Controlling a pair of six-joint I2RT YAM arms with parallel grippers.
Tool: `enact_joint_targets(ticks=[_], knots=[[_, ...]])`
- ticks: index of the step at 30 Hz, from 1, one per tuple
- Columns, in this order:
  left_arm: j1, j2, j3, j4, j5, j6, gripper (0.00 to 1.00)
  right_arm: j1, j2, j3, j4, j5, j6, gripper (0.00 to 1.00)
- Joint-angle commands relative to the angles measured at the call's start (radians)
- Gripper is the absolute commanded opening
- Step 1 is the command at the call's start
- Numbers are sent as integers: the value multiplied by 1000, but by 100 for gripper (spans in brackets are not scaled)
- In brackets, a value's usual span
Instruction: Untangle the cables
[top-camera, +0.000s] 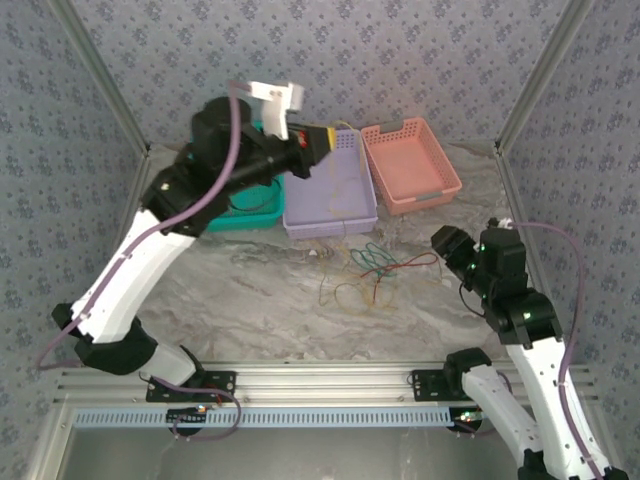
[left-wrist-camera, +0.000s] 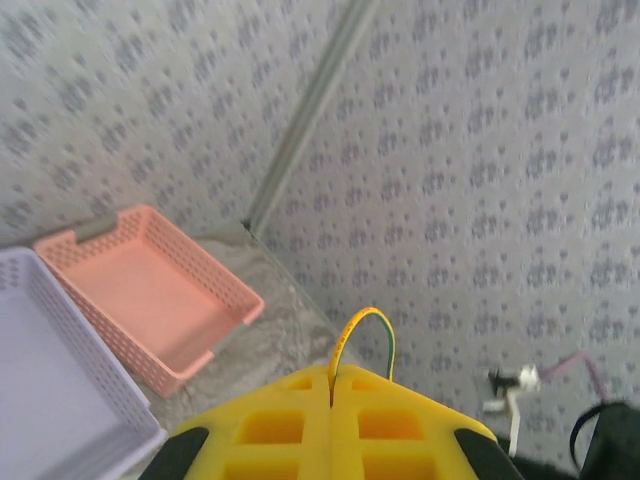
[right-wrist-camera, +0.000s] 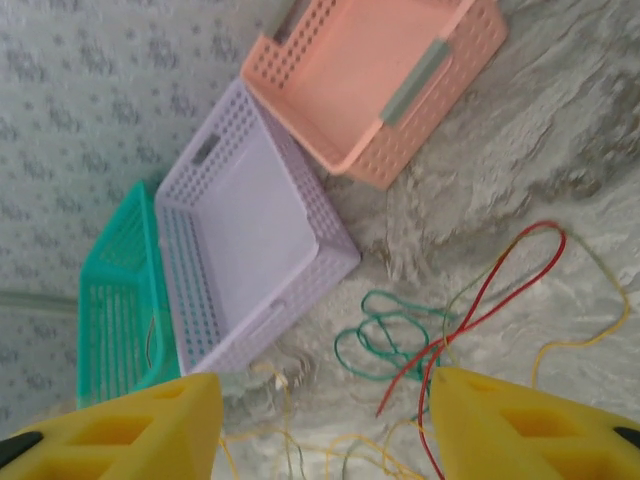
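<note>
Tangled cables (top-camera: 366, 270) on the table (top-camera: 250, 295) just before the purple basket (top-camera: 330, 205), left claw (top-camera: 322, 140) above it.

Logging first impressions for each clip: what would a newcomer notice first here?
The left gripper, high over the purple basket, is shut on a yellow cable whose loop pokes out between its fingers. Below, the tangle of cables, red, green and yellow, lies on the table in front of that basket, with the right gripper open over it.
</note>
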Motion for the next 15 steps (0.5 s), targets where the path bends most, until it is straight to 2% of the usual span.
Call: enact_joint_targets(ticks=[1, 5, 8, 10, 15], knots=[[42, -19, 91, -102, 17, 5, 0, 134, -18, -118, 95, -30, 11, 61], [74, -24, 139, -101, 34, -6, 0, 354, 32, -283, 322, 19, 150, 65], [93, -18, 168, -106, 55, -19, 0, 481, 116, -309, 456, 89, 137, 69], [97, -12, 189, -124, 56, -15, 0, 517, 185, -282, 496, 103, 66, 71], [114, -12, 221, -153, 52, -10, 0, 565, 376, -242, 654, 19, -91, 70]])
